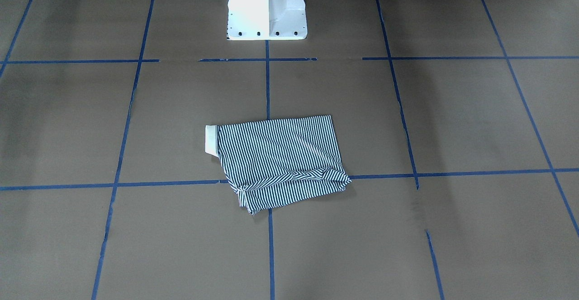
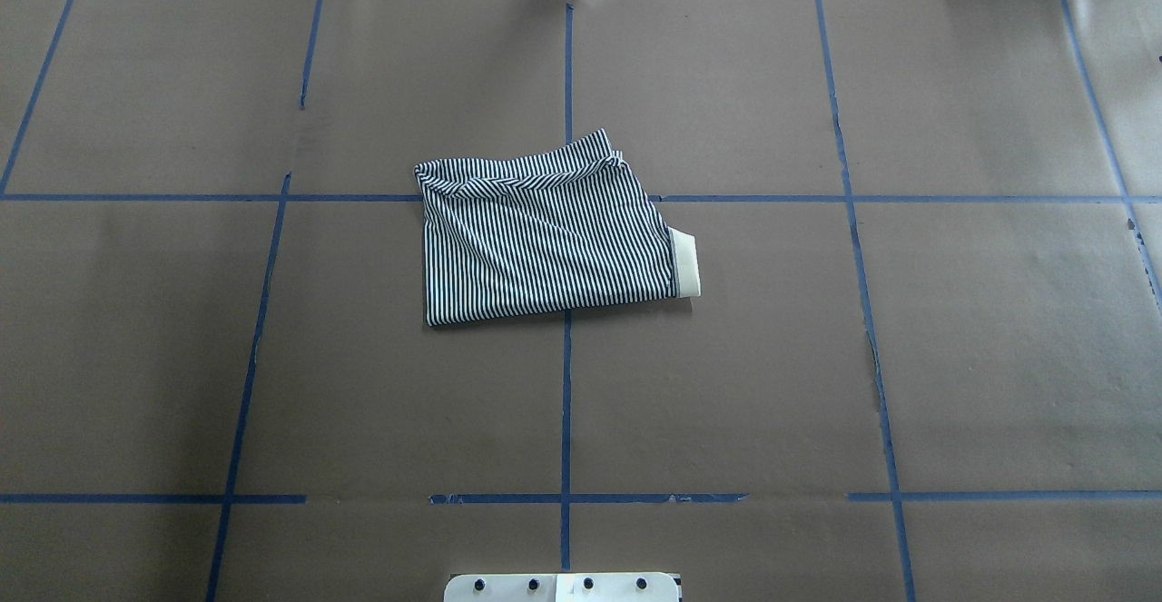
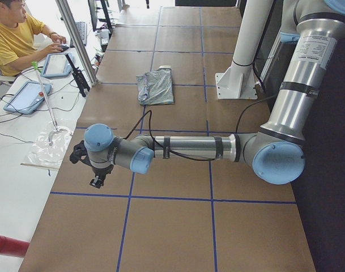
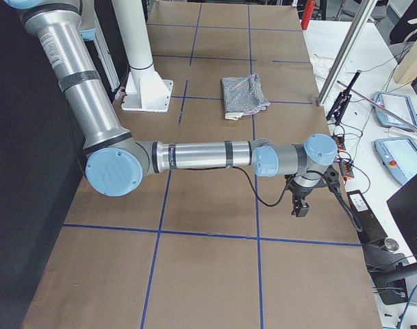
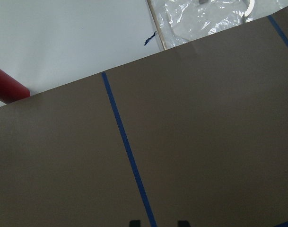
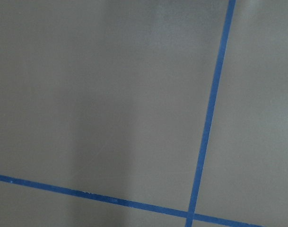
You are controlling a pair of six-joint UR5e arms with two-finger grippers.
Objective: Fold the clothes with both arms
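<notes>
The striped polo shirt (image 1: 280,159) lies folded into a compact rectangle at the table's middle, its cream collar (image 1: 211,139) sticking out at one end. It also shows in the overhead view (image 2: 545,239) and both side views (image 3: 156,88) (image 4: 242,94). Both arms are far from it. The left arm (image 3: 189,147) stretches low over the table's left end, its gripper (image 3: 96,181) hanging near the edge; the wrist view shows its fingertips (image 5: 134,223) apart over bare paper. The right arm (image 4: 201,154) stretches over the right end, and I cannot tell whether its gripper (image 4: 300,209) is open or shut.
The white pedestal (image 1: 267,10) stands at the robot side of the brown, blue-taped table (image 2: 272,357). An operator (image 3: 13,39) sits at a side bench with tablets (image 3: 28,96). A red cylinder (image 3: 8,246) lies past the left end. Cables and tablets (image 4: 400,110) lie beyond the right end.
</notes>
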